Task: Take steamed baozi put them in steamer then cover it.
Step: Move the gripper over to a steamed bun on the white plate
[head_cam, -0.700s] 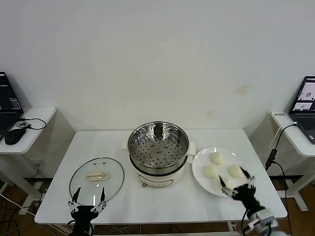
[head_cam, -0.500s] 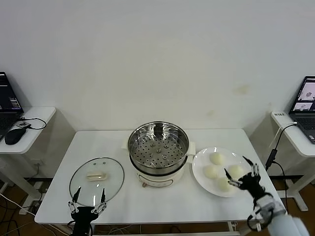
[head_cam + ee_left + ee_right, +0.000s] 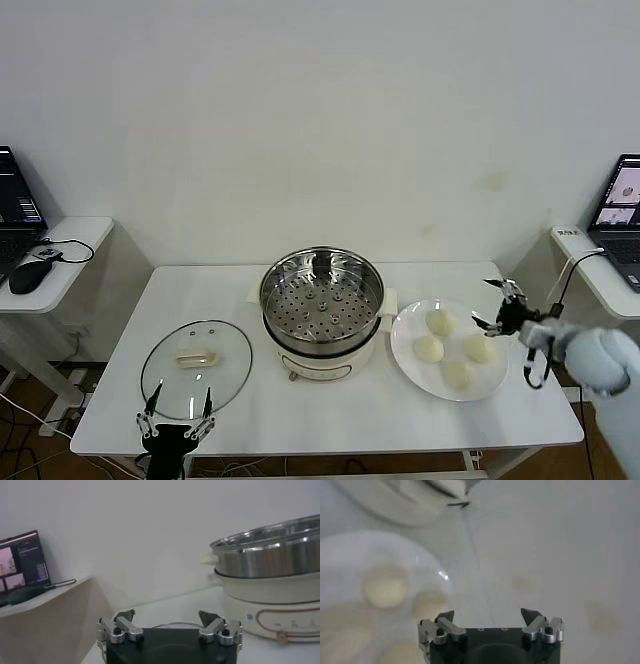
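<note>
Surface [image 3: 330, 420]: white, carries every item below.
Steamer [image 3: 321, 310]: at centre, uncovered, perforated tray bare.
Cover [image 3: 196, 367]: flat on the surface, to the robot's left of the steamer, apart from it.
Plate [image 3: 404, 352]: white, just right of the steamer.
Steamed baozi [image 3: 428, 348]: four, all on the plate.
Right claw [image 3: 501, 307]: raised beside the plate's far right rim, fingers spread, holding nothing.
Left claw [image 3: 176, 420]: at the near edge beside the cover, fingers spread, idle.

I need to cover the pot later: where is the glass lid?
In the head view, the glass lid lies flat on the table's left side, beside the steamer.
</note>
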